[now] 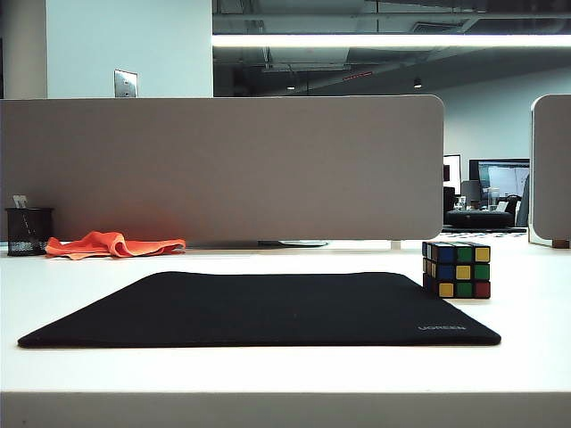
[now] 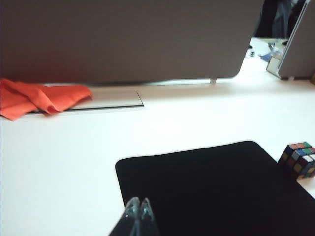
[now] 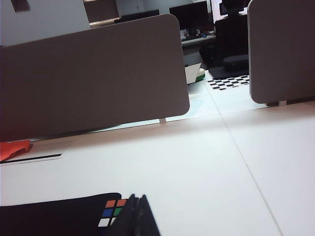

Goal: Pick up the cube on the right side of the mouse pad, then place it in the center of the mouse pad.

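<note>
Sitting untouched at the right edge of the mouse pad (image 1: 268,308) on the table (image 1: 535,303), the cube (image 1: 457,269) awaits pickup. Left end effector (image 2: 139,209) hovers over the pad's near edge and right end effector (image 3: 138,209) in front of the cube, both closed and empty. Reaching stage; the right must open first.

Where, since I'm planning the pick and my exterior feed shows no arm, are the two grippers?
Observer: The left wrist view shows the left gripper shut. Its clear tips appear over the end of the mouse pad that lies away from the cube.
Operator: And the right one?
Observer: The right wrist view shows the right gripper shut too, its dark fingers partly hiding the cube.
Operator: Is it holding the cube?
Observer: No. Its fingers are closed on each other, and the cube's top stickers show to one side of them.
</note>
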You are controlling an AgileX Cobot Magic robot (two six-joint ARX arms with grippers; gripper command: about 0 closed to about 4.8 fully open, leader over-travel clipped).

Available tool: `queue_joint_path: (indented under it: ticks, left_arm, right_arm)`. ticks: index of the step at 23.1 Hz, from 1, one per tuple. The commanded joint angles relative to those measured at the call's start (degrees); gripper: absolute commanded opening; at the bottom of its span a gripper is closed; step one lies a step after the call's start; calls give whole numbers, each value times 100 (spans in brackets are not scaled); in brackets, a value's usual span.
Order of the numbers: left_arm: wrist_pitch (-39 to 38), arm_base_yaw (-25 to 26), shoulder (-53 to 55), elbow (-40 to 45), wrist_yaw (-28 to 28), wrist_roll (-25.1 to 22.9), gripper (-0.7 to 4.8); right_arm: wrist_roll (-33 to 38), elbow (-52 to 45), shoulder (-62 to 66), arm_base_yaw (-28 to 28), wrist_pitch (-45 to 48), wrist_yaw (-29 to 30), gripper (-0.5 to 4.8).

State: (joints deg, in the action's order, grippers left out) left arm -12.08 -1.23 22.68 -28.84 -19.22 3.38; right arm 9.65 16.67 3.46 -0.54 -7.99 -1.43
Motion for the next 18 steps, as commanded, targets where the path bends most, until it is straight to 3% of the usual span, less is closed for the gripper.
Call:
queue_joint_path:
  ticks: [1,4,10,14,16,18]
  left_arm:
    - [-31,0,772,-595,-487,-35,-6]
    - [-20,-77,1106,-898,-647,-48,-6]
    - [-407,-481,1550,-1246,-804,-629,0]
    - [-597,-638,1604,-1246,-774,-796,84]
    - [-610,-638,1635,-1246,-802,-798,94]
    - [-605,-638,1657,-1246,-802,-793,137]
  right_arm:
    - [-227,485,431,-4,-535,35,-3]
    - [-238,911,883,-4,-894,28,-3]
    - [-527,1932,2079,-7,-1307,28,-3]
    - [-669,2483,2715,-197,-1698,-122,-3]
    - [-787,2894,3292,-444,-2015,-205,-2]
    - [-802,3335,3963,-686,-2358,-205,44]
